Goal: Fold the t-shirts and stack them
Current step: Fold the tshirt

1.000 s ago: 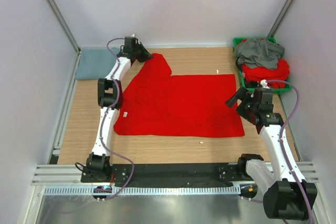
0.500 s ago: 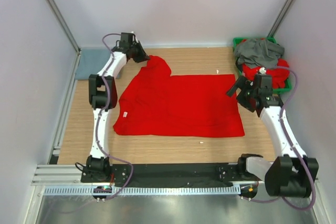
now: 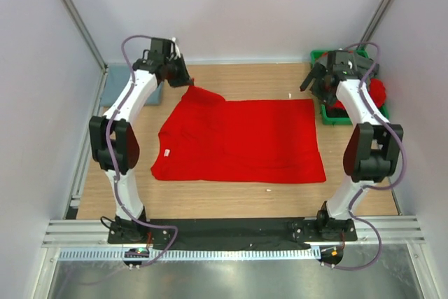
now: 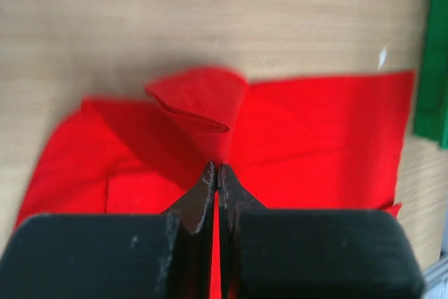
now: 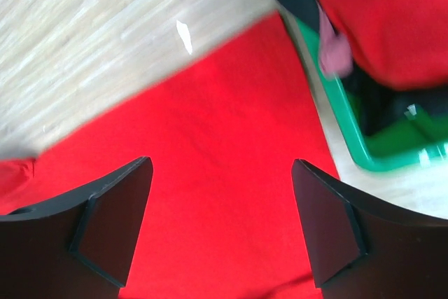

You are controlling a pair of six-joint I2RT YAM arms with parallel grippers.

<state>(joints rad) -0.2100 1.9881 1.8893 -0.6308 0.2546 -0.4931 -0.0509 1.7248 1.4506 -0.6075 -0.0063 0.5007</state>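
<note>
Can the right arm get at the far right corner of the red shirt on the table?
Probably yes: the right end effector hangs open above that corner of the red shirt, nothing between them; the green bin sits just beside it.

Red t-shirt (image 3: 241, 138) spread flat on table (image 3: 210, 199), far-left sleeve lifted.

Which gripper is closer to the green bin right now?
Right. The right gripper hovers open beside the green bin; the left gripper pinches the red t-shirt across the table.
</note>
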